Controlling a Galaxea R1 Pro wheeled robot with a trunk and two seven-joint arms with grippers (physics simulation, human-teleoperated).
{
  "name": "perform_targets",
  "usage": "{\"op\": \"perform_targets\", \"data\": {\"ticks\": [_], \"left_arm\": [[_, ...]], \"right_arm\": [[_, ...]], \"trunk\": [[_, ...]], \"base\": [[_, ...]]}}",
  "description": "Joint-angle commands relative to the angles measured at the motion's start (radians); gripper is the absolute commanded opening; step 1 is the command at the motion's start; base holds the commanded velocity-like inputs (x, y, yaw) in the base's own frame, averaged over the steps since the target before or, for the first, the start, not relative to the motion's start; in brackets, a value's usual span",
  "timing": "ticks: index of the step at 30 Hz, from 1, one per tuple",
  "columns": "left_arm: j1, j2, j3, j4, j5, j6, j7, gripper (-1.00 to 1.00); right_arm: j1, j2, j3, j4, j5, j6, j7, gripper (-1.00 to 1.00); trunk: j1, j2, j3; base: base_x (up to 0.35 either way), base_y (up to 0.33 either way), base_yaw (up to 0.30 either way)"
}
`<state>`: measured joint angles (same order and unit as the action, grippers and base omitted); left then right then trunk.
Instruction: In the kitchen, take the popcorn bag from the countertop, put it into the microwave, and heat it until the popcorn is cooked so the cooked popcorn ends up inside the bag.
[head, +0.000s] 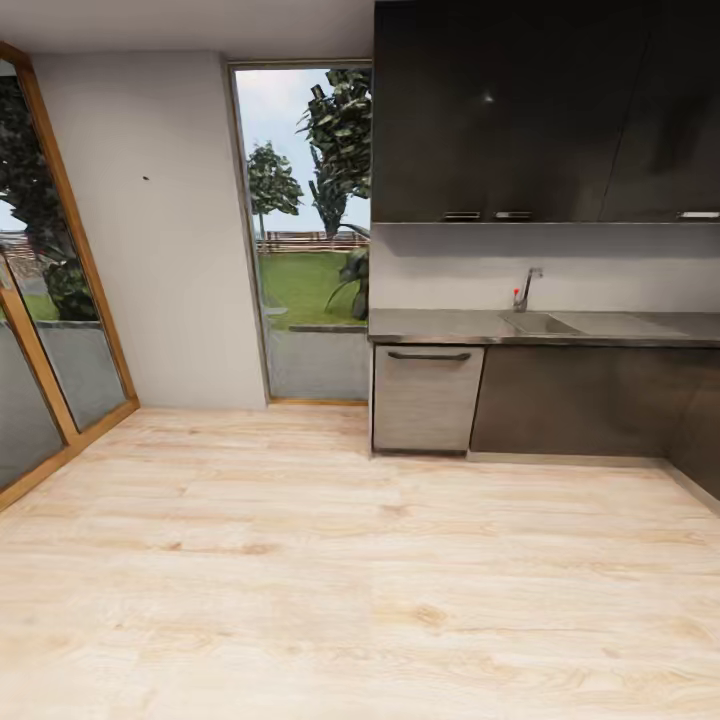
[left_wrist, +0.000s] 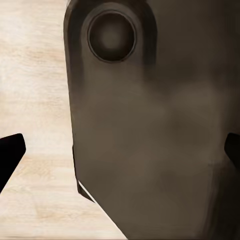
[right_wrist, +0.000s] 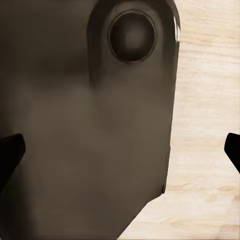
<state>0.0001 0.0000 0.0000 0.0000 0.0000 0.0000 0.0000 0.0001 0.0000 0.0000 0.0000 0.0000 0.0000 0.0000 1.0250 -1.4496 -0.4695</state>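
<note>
Countertop (head: 450, 326) at 2 o'clock: dark-grey glossy slab, sink (head: 540, 323) inset. Left gripper (left_wrist: 122, 150), right gripper (right_wrist: 122, 150): jaws wide, empty.

The long dark-grey glossy countertop (head: 450, 326) and the dark wall cabinets (head: 540, 110) above it run off the head view's right edge. In each wrist view a blurred dark-brown rounded robot body (left_wrist: 150, 135) (right_wrist: 90, 135) hides much of the light wood plank floor (left_wrist: 35, 75) (right_wrist: 205, 100). Black fingertips (left_wrist: 10, 152) (right_wrist: 10, 152) are cut off at the picture edges.
</note>
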Motion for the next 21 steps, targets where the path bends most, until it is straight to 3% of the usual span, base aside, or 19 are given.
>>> {"op": "perform_targets", "data": {"ticks": [1, 10, 21], "left_arm": [[-0.002, -0.003, 0.006, -0.006, 0.006, -0.003, -0.002, 1.0], [-0.002, -0.005, 0.009, -0.037, 0.011, -0.017, -0.002, 1.0], [-0.002, -0.005, 0.011, -0.038, 0.012, -0.018, -0.002, 1.0]], "right_arm": [[-0.002, 0.003, -0.006, -0.002, 0.001, -0.003, 0.002, 1.0], [-0.002, 0.003, -0.006, -0.002, -0.002, -0.026, -0.006, 1.0], [-0.002, -0.001, -0.012, 0.006, -0.019, -0.078, -0.006, 1.0]], "trunk": [[0.0, 0.0, 0.0], [0.0, 0.0, 0.0], [0.0, 0.0, 0.0]], "base": [[0.0, 0.0, -0.006], [0.0, 0.0, -0.023], [0.0, 0.0, -0.267]]}}
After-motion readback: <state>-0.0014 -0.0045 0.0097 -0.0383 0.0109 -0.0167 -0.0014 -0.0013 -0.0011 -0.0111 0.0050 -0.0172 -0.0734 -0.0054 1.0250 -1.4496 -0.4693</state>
